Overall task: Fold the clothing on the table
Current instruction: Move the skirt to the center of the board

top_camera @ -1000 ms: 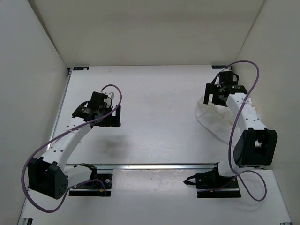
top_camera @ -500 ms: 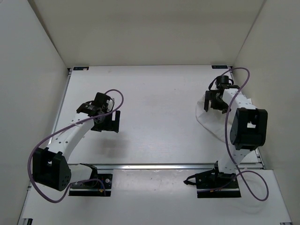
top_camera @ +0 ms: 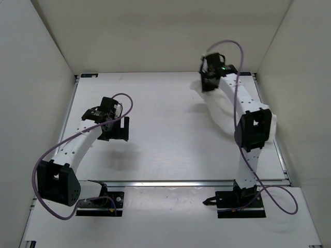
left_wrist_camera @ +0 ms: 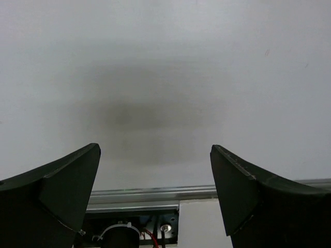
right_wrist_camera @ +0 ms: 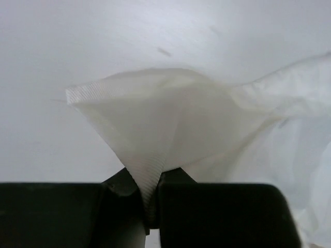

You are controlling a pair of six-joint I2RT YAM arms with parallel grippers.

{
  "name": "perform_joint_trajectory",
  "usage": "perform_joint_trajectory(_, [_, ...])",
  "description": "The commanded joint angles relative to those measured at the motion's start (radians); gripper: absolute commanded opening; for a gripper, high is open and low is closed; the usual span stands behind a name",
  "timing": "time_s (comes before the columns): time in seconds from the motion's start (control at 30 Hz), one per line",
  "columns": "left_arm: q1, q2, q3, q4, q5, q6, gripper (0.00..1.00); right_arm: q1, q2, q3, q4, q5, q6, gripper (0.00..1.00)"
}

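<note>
At far right of the matte white table (top_camera: 170, 134), right gripper (right_wrist_camera: 151, 206) pinches the crumpled white fabric garment (right_wrist_camera: 155, 119), left gripper (left_wrist_camera: 154, 155) gapes empty; no fold yet.

Plain white surroundings, seen from above & behind.
Matte white back wall (top_camera: 165, 36), L wall (top_camera: 31, 93) & R wall (top_camera: 305, 88) meet at straight seams. Small black brackets (top_camera: 89, 75) sit at both far corners. Soft, even light w/ faint, blurred shadows.
</note>
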Motion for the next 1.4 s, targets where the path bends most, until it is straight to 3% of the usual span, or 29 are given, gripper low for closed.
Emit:
perform_joint_trajectory(0.0, [0.063, 0.008, 0.122, 0.039, -0.008, -0.004, 0.99, 0.236, -0.020, 0.497, -0.048, -0.072, 0.042, 0.00])
perform_joint_trajectory(0.07, [0.070, 0.011, 0.213, 0.034, -0.032, -0.004, 0.98, 0.237, -0.018, 0.675, -0.032, -0.247, 0.097, 0.00])
perform_joint_trajectory(0.13, [0.078, 0.004, 0.279, 0.021, -0.098, -0.025, 0.99, 0.197, -0.116, 0.625, 0.068, -0.328, 0.174, 0.00])
perform_joint_trajectory(0.2, [0.096, -0.016, 0.359, 0.018, -0.158, -0.042, 0.99, 0.162, -0.242, 0.423, 0.154, -0.325, 0.167, 0.00])
perform_joint_trajectory(0.3, [0.092, -0.021, 0.454, 0.007, -0.252, -0.071, 0.99, 0.058, -0.499, -0.150, 0.391, -0.346, 0.188, 0.00])
perform_joint_trajectory(0.37, [0.046, -0.035, 0.502, -0.008, -0.321, -0.079, 0.99, 0.030, -0.556, -0.380, 0.460, -0.374, 0.162, 0.00])
perform_joint_trajectory(0.47, [0.012, -0.090, 0.551, 0.019, -0.387, -0.081, 0.99, 0.057, -0.572, -0.663, 0.472, -0.293, 0.064, 0.00])
perform_joint_trajectory(0.57, [-0.006, -0.140, 0.527, 0.062, -0.366, -0.062, 0.98, 0.033, -0.523, -0.853, 0.464, -0.319, 0.101, 0.18])
perform_joint_trajectory(0.6, [-0.006, -0.141, 0.506, 0.064, -0.340, -0.056, 0.99, 0.007, -0.514, -0.907, 0.461, -0.349, 0.111, 0.35])
perform_joint_trajectory(0.63, [-0.008, -0.144, 0.492, 0.059, -0.314, -0.056, 0.98, -0.022, -0.518, -0.930, 0.446, -0.363, 0.134, 0.50])
perform_joint_trajectory(0.7, [-0.002, -0.144, 0.458, 0.070, -0.275, -0.056, 0.99, -0.058, -0.575, -0.989, 0.438, -0.328, 0.130, 0.61])
perform_joint_trajectory(0.77, [0.003, -0.153, 0.411, 0.088, -0.211, -0.053, 0.99, -0.114, -0.630, -1.003, 0.433, -0.279, 0.101, 0.80])
perform_joint_trajectory(0.9, [-0.023, -0.177, 0.346, 0.171, -0.152, -0.070, 0.98, -0.197, -0.660, -0.877, 0.359, -0.271, 0.055, 0.81])
perform_joint_trajectory(1.1, [-0.094, -0.141, 0.300, 0.264, 0.079, -0.056, 0.99, -0.124, -0.580, -0.626, 0.127, -0.170, 0.067, 0.76])
perform_joint_trajectory(1.17, [-0.153, -0.150, 0.251, 0.329, 0.151, -0.059, 0.99, -0.099, -0.616, -0.642, 0.059, -0.211, 0.075, 0.66])
perform_joint_trajectory(1.27, [-0.170, -0.180, 0.147, 0.422, 0.263, -0.076, 0.98, -0.029, -0.684, -0.728, 0.013, -0.172, 0.101, 0.68])
perform_joint_trajectory(1.37, [-0.166, -0.188, 0.084, 0.461, 0.305, -0.085, 0.99, 0.010, -0.764, -0.834, -0.030, -0.249, 0.135, 0.70])
